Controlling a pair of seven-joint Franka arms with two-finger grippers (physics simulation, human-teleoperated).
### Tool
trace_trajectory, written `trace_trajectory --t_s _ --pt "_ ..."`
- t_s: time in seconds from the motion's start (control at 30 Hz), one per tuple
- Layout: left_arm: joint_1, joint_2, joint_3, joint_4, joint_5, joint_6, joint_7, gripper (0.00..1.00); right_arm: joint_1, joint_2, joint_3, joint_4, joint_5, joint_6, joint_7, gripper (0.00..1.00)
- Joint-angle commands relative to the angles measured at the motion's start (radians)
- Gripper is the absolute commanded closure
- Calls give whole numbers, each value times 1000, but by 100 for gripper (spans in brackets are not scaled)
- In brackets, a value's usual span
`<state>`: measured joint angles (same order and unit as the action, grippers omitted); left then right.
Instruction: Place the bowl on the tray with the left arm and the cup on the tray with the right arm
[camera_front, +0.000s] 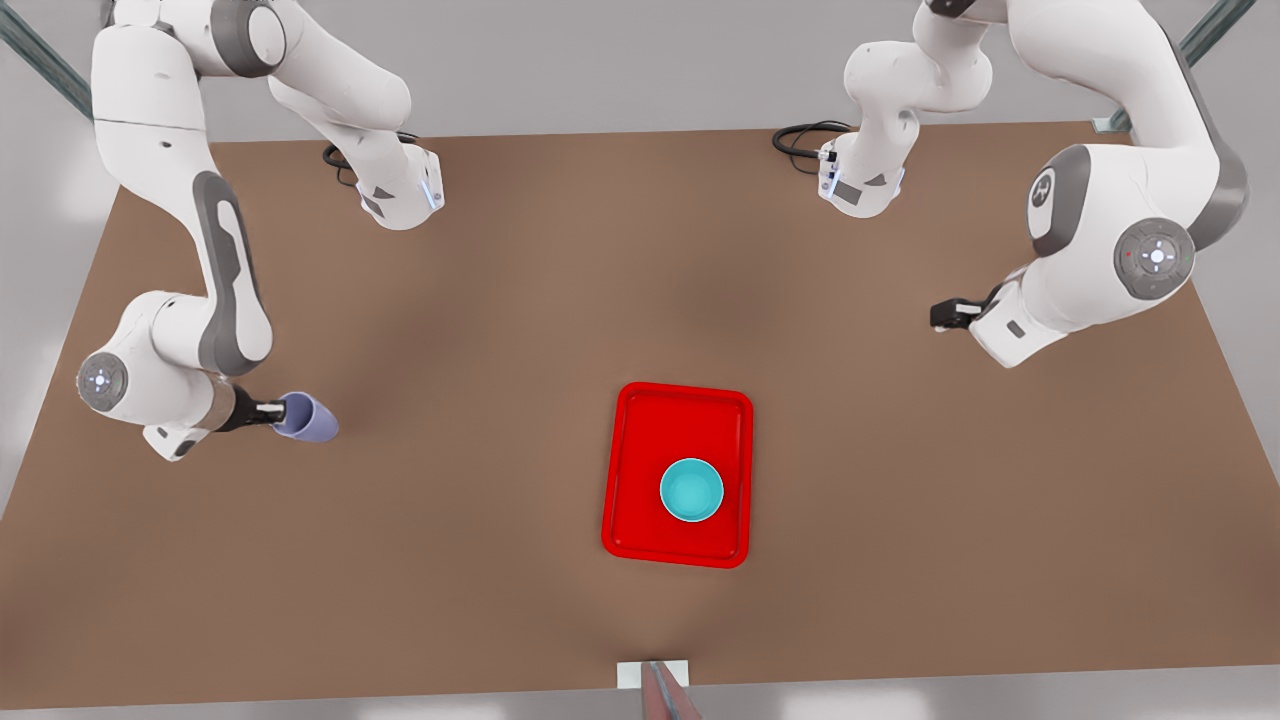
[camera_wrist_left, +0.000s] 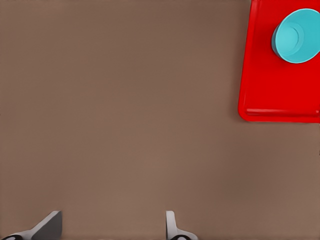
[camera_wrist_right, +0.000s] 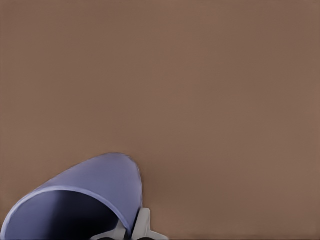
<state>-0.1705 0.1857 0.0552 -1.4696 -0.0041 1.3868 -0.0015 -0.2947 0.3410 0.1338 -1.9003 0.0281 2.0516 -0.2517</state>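
Cup (camera_front: 308, 417) pinched by its thin rim in our right jaws (camera_front: 272, 409), tilted; light, stiff and slick, we judge. Left jaws (camera_front: 945, 316) wait wide, well apart from bowl (camera_front: 691, 490) on tray (camera_front: 640, 470).

Tray (camera_front: 640, 470): the bowl (camera_front: 691, 489) stood in the half nearer the front view's bottom; the other half was bare red floor.
Table (camera_front: 480, 300): bare brown surface lay between the tray and the cup (camera_front: 308, 417).
Right pincer (camera_front: 272, 410): gripped the cup at the front view's left, well apart from the tray.
Left pincer (camera_front: 944, 318): fingers spread, hanging at the front view's right, away from the tray.
Table edge: a small white block (camera_front: 652, 673) sat at the middle of the edge at the front view's bottom.
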Motion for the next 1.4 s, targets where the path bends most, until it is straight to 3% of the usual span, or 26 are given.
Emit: trace_trajectory --t_s 0.0,0.17,0.4,0.73,0.97,1.13,1.37 --pt "0 0 0 0 1 0 0 0 5 1 1 3 3 -2 15 79" --pt "0 3 0 0 3 1 0 0 37 4 70 23 4 -4 184 79" --pt "0 8 -3 0 3 3 0 0 200 27 76 185 55 -168 413 79" --pt "0 17 2 -2 7 4 0 0 420 82 101 323 127 -149 629 79" --pt "0 18 2 0 6 4 0 0 583 191 119 423 118 -70 856 79" --pt "0 18 2 0 7 4 0 0 715 357 118 606 72 -62 1016 79" --pt "0 20 2 -2 7 6 -2 0 818 455 112 619 39 64 1022 79"
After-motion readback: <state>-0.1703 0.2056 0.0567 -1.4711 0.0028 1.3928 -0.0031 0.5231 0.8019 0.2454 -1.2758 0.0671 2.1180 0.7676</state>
